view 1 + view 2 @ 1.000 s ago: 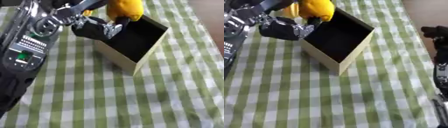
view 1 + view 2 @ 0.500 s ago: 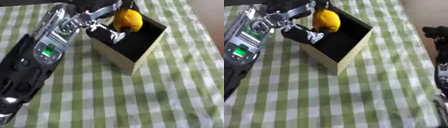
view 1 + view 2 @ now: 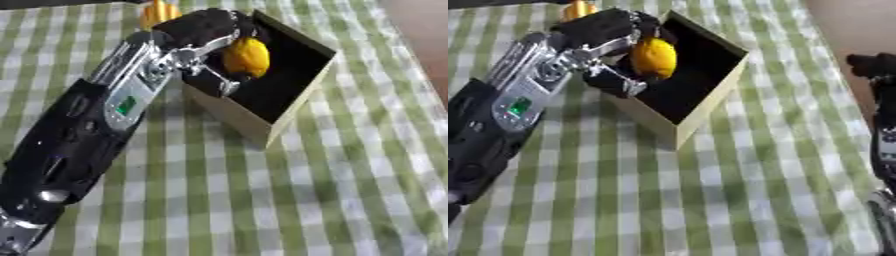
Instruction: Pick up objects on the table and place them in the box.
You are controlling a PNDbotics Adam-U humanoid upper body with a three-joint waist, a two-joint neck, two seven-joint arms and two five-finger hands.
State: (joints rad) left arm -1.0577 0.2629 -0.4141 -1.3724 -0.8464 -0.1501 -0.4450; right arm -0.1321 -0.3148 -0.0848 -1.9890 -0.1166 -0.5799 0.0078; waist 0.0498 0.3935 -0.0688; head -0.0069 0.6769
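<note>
Left hand (image 3: 203,31) partly hides yellow object (image 3: 247,57) over box (image 3: 302,95).

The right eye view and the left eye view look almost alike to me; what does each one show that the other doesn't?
Only the right eye view shows the robot's right arm, dark, at the picture's right edge; its hand's dark fingers point left. The left eye view alone shows nothing extra worth naming. Both show the left hand curled round a yellow rounded object over the open black-lined cardboard box, an orange thing behind, and the green checked tablecloth.
</note>
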